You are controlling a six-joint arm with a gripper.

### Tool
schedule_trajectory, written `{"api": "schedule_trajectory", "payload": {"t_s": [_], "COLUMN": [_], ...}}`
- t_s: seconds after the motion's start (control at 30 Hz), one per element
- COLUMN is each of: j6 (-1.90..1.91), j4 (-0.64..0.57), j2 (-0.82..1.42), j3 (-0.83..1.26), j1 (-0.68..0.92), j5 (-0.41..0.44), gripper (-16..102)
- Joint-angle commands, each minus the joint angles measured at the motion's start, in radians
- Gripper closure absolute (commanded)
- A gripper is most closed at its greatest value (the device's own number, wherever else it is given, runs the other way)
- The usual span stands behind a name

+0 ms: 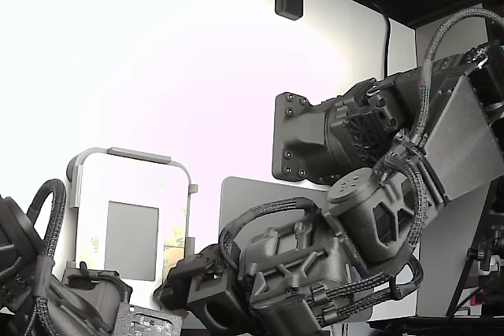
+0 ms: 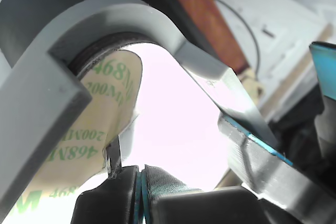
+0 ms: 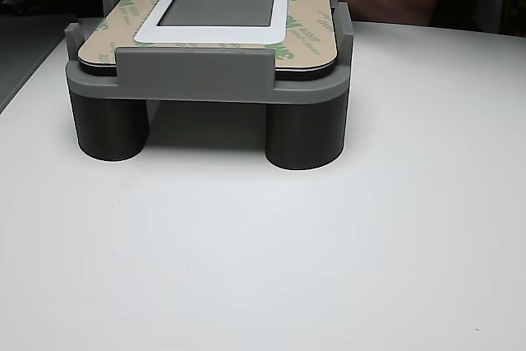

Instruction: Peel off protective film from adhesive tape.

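A grey fixture (image 3: 193, 71) holds a white panel (image 3: 214, 34) with a grey rectangular patch (image 3: 218, 4). The pale-yellow protective film (image 3: 308, 14) with green print lies along the panel's edge. In the wrist view the film (image 2: 105, 103) fills the space under the fixture's corner (image 2: 131, 19), and its edge bows up. My gripper (image 2: 140, 182) has its two blue-padded fingers pressed together at the film's lower edge, where a small tab (image 2: 114, 153) stands up. In the exterior view the gripper (image 1: 177, 273) is at the panel's lower right corner.
The fixture stands on round legs on a white table (image 3: 263, 269). A similar yellow strip (image 3: 123, 14) runs along the panel's other side. The bulky arm (image 1: 346, 218) fills the exterior view's right. A second dark arm (image 1: 31, 273) shows at its lower left.
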Motion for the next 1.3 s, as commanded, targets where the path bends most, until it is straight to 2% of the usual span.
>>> {"api": "schedule_trajectory", "payload": {"t_s": [0.0,0.8,1.27], "j6": [0.003,-0.012,-0.046], "j4": [-0.006,-0.077,-0.067], "j2": [0.028,0.035,0.031], "j3": [-0.018,0.048,0.041], "j1": [-0.005,-0.009,-0.046], "j5": [0.005,0.008,-0.020], "gripper": [96,96,96]}}
